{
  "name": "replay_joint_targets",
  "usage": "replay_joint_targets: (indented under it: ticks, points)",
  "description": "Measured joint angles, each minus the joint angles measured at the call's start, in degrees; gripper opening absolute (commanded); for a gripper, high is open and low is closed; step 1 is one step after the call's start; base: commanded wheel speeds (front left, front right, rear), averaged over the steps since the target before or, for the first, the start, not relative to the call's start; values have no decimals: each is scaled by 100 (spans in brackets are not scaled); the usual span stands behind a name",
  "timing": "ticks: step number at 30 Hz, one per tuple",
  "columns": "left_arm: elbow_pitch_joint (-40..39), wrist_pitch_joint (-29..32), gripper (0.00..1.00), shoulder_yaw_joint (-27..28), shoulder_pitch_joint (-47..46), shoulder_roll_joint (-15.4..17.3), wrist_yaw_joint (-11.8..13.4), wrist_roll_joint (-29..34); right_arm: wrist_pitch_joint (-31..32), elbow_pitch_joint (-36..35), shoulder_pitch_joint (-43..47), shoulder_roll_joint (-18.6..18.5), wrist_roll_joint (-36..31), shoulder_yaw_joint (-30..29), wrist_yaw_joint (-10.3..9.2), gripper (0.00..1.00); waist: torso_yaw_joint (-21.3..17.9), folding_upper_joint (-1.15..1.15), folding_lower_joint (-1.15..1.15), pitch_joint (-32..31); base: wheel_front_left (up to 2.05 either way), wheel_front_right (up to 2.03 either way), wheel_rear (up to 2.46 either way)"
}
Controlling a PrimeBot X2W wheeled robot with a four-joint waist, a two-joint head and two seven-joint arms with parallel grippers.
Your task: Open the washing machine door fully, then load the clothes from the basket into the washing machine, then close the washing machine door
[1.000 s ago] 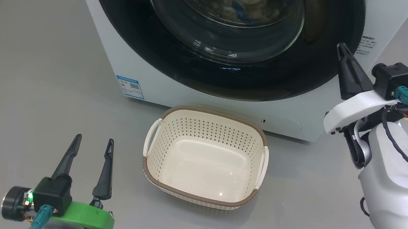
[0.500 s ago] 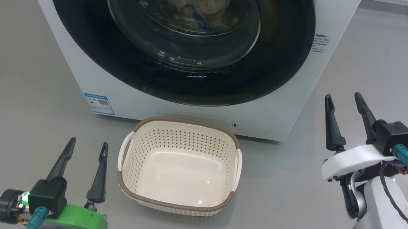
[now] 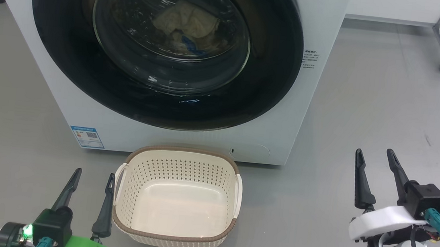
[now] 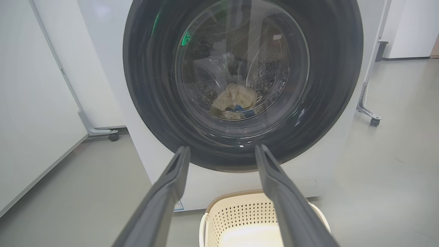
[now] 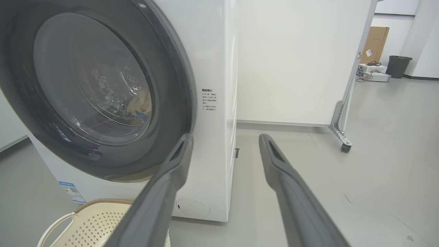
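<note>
1. The washing machine door, upper centre of the head view, sits shut against the washing machine.
2. The clothes lie in the drum, behind the glass.
3. The basket, lower centre, stands empty on the floor.
4. The left tool, lower left, and the right tool, lower right, both stand spread and hold nothing.
5. I'd judge that moving the clothes into the basket remains to do.

The robot's left hand is hovering just left of the basket, its two dark fingers standing apart and gripping nothing. The right hand is hanging well off to the basket's right, fingers likewise spread and empty. Both are pointing toward the basket's far side.
</note>
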Motion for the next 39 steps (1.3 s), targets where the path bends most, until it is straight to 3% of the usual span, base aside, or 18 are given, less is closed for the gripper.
replay_joint_targets:
  ticks: [15,39]
  points:
    - [110,0,100,18,218,14,-1,0,1,-662,865,69,-89,-75,-105,100,-144,0,0,-340,0,0,0]
    - [64,0,100,8,246,16,-1,7,1,-1213,1315,94,-135,-142,-113,100,-93,0,0,-361,0,0,0]
